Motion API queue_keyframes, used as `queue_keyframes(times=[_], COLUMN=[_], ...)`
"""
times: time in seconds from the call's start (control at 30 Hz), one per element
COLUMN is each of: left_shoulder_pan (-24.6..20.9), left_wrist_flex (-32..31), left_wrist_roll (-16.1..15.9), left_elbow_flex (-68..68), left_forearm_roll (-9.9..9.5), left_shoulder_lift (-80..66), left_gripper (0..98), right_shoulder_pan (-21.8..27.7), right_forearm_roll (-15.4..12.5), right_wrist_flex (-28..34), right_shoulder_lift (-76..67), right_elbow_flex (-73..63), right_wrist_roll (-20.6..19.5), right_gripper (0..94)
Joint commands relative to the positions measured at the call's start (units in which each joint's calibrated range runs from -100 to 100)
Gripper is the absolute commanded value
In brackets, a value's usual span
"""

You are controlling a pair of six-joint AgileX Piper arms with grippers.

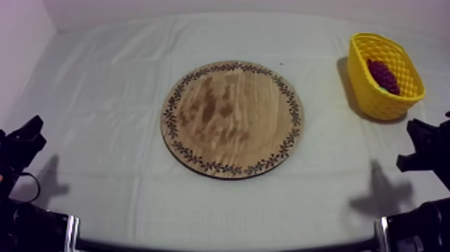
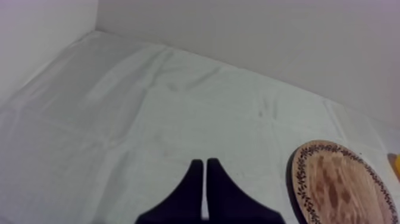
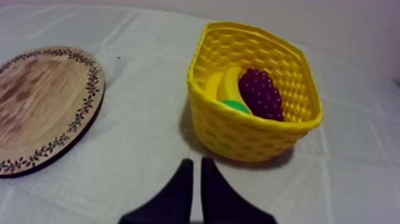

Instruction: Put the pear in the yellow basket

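My left gripper (image 1: 25,136) hovers above the left edge of the table, well apart from everything else. In its own wrist view the two black fingers (image 2: 194,184) lie pressed together as a narrow wedge over the grey-white cloth (image 2: 149,119), pinching nothing. The round wooden board (image 1: 232,118) with its patterned rim lies flat at the middle of the table. Far to the right, near the back, stands the yellow basket (image 1: 380,106). In it a bunch of grapes (image 3: 261,92) rests on top, a banana (image 3: 225,83) just beside it. A green rounded fruit, which I take for the pear (image 3: 237,106), is tucked under both against the near wall. My right gripper (image 1: 422,142) hovers above the right edge, near the basket but not touching it, fingers (image 3: 183,184) likewise closed together on nothing.
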Motion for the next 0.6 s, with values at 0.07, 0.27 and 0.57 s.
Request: queue_keyframes(times=[0.07, 0.27, 0.57], left_shoulder_pan=[0.0, 0.0, 0.0], left_wrist_flex=[0.0, 0.0, 0.0], left_wrist_roll=[0.0, 0.0, 0.0], left_elbow_flex=[0.0, 0.0, 0.0], left_forearm_roll=[0.00, 0.00, 0.00], left_shoulder_lift=[0.0, 0.0, 0.0], left_gripper=[0.1, 0.1, 0.1], right_shoulder_pan=[0.0, -0.7, -0.9], right_forearm_roll=[0.2, 0.4, 0.4], right_wrist_flex=[-2.1, -3.8, -4.0], right_shoulder_lift=[-0.4, -0.5, -0.5], right_elbow_flex=[0.9, 1.5, 1.6], right_wrist_roll=[0.7, 0.2, 0.3], right_gripper=[3.7, 11.3, 1.0])
